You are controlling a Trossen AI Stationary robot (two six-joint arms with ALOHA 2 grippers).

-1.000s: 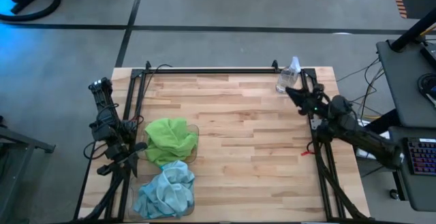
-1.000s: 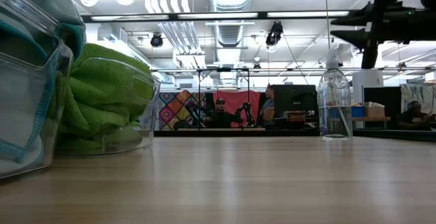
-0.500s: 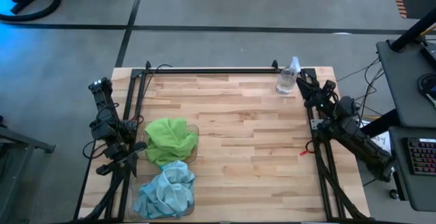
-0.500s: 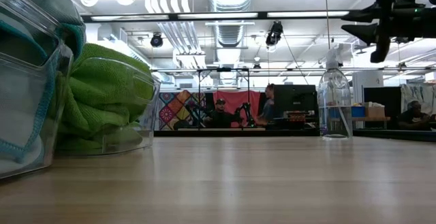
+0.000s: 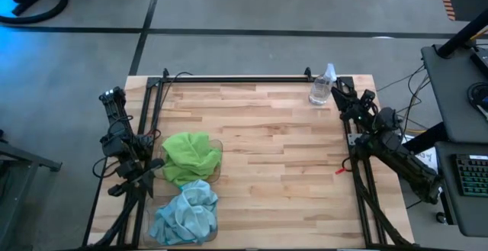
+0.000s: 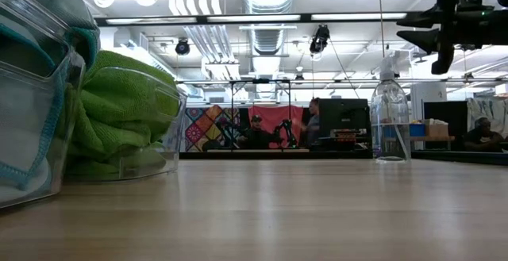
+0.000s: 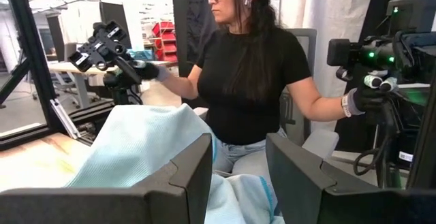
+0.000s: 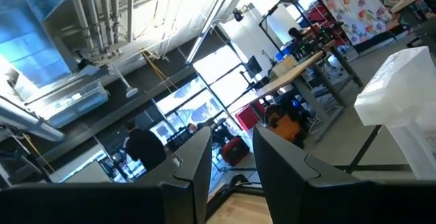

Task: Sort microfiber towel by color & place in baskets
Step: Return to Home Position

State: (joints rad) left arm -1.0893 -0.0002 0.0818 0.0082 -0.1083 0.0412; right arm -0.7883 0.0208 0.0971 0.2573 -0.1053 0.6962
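Observation:
Lime green microfiber towels (image 5: 191, 156) lie heaped in one clear basket (image 5: 219, 153) near the table's left edge. Pale blue ones (image 5: 185, 213) fill the second basket (image 5: 152, 234) just nearer. The low view shows the green pile (image 6: 119, 110) and the blue-filled basket (image 6: 32, 94) close up. My left gripper (image 5: 146, 176) waits open beside the baskets at the left edge, and the blue towel (image 7: 143, 142) shows beyond its fingers. My right gripper (image 5: 339, 92) is open with nothing between its fingers. It hangs above the far right corner, pointing slightly upward (image 6: 413, 32).
A clear spray bottle (image 5: 322, 85) stands at the far right, just left of my right gripper, and also shows in the low view (image 6: 390, 118). A person (image 7: 252, 67) sits beyond the table's near side. The wooden tabletop (image 5: 282, 167) stretches bare between baskets and right arm.
My right gripper has shifted slightly farther into the far right corner, rising a little. It ended beside the spray bottle, then held still. Its fingers kept their gap. The towels and my left arm have not moved.

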